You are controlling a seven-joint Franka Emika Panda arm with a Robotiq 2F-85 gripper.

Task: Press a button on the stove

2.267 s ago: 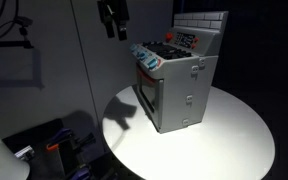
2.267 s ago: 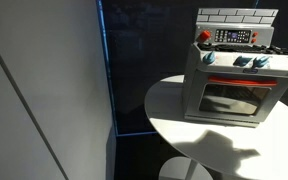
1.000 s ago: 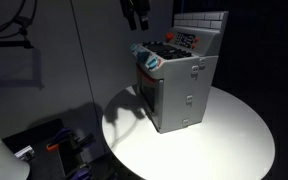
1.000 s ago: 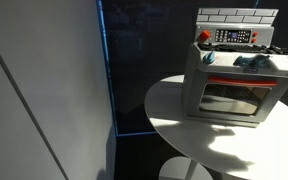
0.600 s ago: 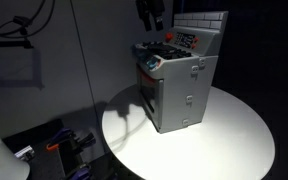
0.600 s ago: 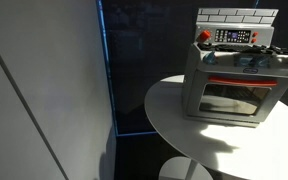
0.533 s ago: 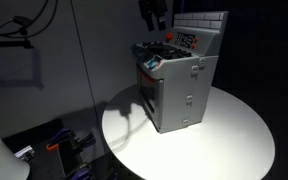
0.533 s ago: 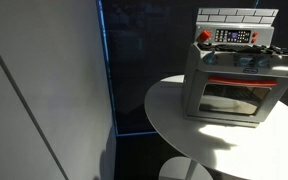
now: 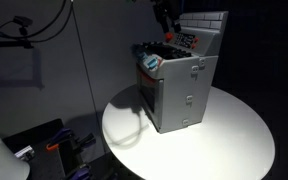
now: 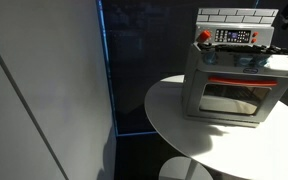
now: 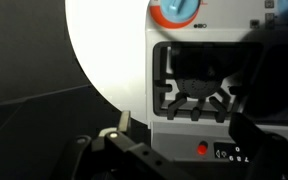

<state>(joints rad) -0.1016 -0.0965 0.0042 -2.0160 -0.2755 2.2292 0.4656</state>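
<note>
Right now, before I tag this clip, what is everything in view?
Stove: one, grey with a tile-patterned back panel, on the table.
Burner grate: one, black, on the stove top.
Knobs: several, blue on orange, at the stove's front edge.
Buttons: two, red, small, near the stove's back.
Table: one, white, round, under the stove.
Wall panel: one, pale grey, beside the table.
Robot arm: one, dark, above the stove top; its jaws are open.
</note>
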